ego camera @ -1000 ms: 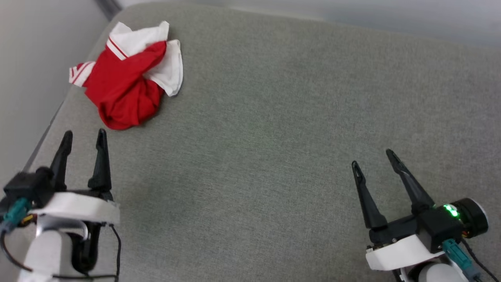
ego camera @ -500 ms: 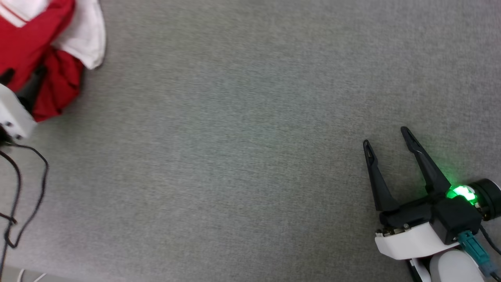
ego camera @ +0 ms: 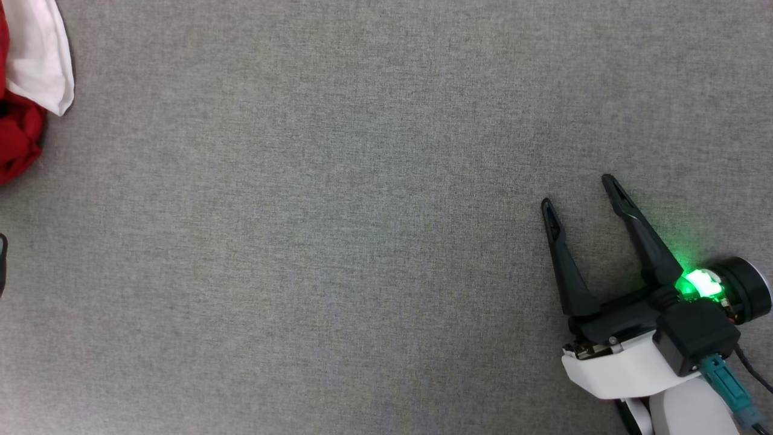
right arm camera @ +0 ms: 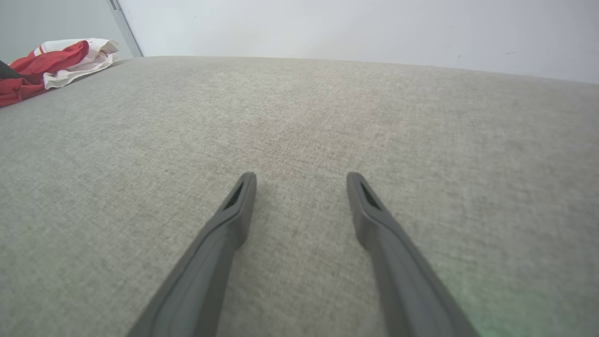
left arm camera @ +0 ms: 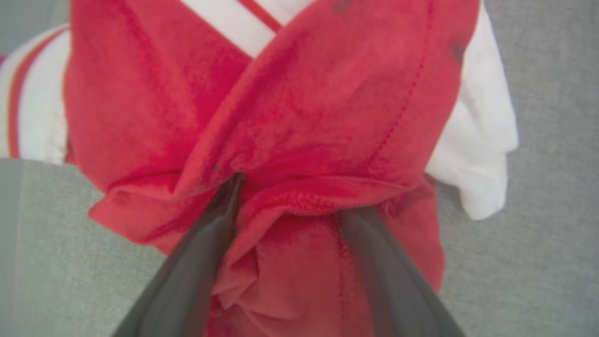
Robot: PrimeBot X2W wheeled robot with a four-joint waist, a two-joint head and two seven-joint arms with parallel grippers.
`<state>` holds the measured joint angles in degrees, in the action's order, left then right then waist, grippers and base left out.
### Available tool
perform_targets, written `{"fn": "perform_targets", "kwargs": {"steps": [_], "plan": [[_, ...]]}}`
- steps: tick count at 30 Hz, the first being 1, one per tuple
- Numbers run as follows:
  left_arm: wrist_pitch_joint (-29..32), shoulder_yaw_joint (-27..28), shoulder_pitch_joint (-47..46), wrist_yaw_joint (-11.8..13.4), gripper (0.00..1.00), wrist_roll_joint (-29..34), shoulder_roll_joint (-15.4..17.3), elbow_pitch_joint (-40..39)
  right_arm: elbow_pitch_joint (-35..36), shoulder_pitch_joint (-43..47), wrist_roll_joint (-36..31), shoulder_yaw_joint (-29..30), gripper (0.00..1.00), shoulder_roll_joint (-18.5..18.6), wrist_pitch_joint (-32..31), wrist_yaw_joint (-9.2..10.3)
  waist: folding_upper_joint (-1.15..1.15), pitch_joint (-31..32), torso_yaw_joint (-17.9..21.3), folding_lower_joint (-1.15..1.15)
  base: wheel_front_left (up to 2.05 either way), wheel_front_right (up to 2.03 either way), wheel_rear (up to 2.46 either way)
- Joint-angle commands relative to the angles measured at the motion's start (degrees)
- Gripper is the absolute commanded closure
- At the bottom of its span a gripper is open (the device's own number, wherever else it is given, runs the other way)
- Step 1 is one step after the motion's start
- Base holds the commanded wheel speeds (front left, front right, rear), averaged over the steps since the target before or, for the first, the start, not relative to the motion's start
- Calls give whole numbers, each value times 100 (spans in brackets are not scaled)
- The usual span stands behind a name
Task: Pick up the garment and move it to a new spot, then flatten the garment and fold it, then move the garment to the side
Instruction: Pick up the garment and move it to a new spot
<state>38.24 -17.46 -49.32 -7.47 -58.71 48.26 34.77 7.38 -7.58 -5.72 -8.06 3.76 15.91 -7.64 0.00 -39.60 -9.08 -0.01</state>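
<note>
The garment (ego camera: 33, 66), a crumpled red jersey with white sleeves, lies at the far left edge of the head view, cut off by the frame. In the left wrist view the garment (left arm camera: 304, 117) is close up, with stripe trim at the left. My left gripper (left arm camera: 295, 196) is open, its fingers spread with the tips pushed into the red folds and a bunch of fabric between them. My right gripper (ego camera: 577, 190) stands open at the lower right, far from the jersey, with nothing between its fingers (right arm camera: 302, 175). The garment (right arm camera: 51, 63) lies far off at the upper left of the right wrist view.
Everything rests on a wide grey fabric surface (ego camera: 338, 229). In the right wrist view a pale wall (right arm camera: 355, 28) rises behind the surface's far edge, with a dark upright strip (right arm camera: 124, 28) near the garment's corner.
The head camera has swung, so the jersey now sits at the picture's left edge. My left gripper has gone forward from below the jersey into its folds. The right gripper stays open.
</note>
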Motion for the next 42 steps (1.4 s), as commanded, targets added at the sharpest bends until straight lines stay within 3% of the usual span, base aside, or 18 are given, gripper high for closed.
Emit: {"fn": "perform_targets", "kwargs": {"steps": [1,10,15,25,34,42], "plan": [[62,-179,151,4,100,-59,-184,63,-534,131,-15,224,0,160,-136,28,0,28,0,1,0,0,0],[-1023,-168,192,6,100,-325,8,-43,-559,185,53,116,0,74,-102,21,0,775,12,1,0,0,0],[-1682,-263,254,6,100,-464,168,-495,-690,197,152,82,0,8,-71,18,0,1467,28,1,0,0,0],[-2425,-686,460,5,100,-433,457,-1754,-906,382,383,93,0,-89,-71,18,0,2546,222,1,0,0,0],[-2819,-1203,553,54,100,140,70,-2717,-902,497,603,147,0,-94,-71,18,0,2959,570,1,0,0,0],[-3166,-2019,785,579,100,1079,-826,-3303,-794,528,672,275,0,-95,-71,17,0,3038,1054,1,0,0,0]]}}
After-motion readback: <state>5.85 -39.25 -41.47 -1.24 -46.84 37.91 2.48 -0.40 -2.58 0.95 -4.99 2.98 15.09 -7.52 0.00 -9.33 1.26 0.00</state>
